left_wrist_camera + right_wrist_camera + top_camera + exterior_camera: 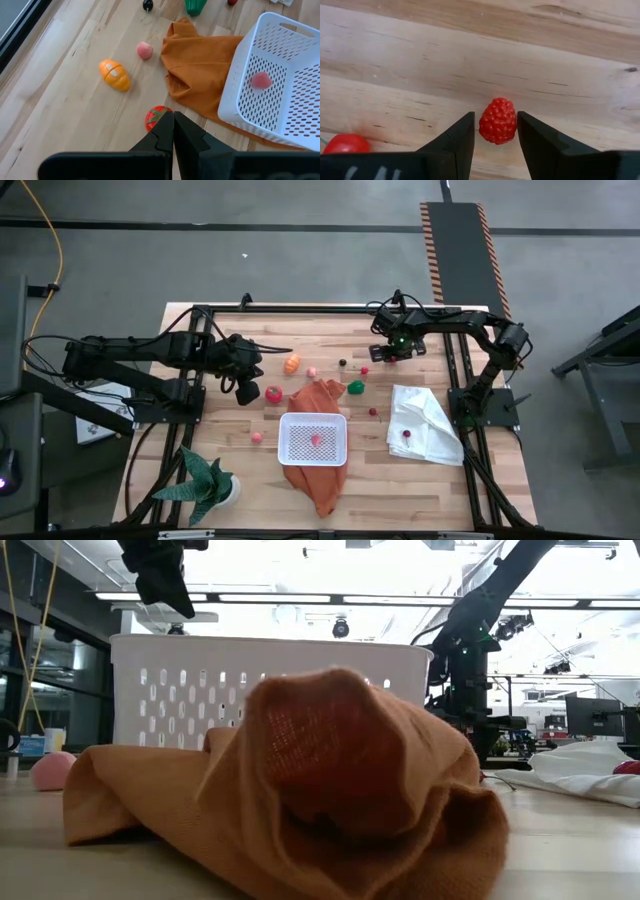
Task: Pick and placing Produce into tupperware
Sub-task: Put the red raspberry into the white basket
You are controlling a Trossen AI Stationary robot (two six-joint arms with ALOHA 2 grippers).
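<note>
Orange cloth (300, 790) fills the front of the low view, bunched up against the white tupperware (270, 680) that sits on it. From above, the tupperware (314, 439) lies at the table's 6 o'clock side of centre with one pink piece of produce (316, 440) inside.

At about 1 o'clock, the right gripper (495, 137) is down at the wooden table (230, 470), its two fingers set either side of a red raspberry (498, 120); narrow gaps show on both sides, so I cannot tell whether it is gripped.

At 10 o'clock from the tupperware, the left gripper (173, 131) is clenched shut on nothing, poised over a red tomato (156, 118). Near it lie an orange piece (115, 75) and a small pink piece (145, 50). A white cloth (425, 425) lies at 3 o'clock and a potted plant (205, 480) at 8 o'clock.
</note>
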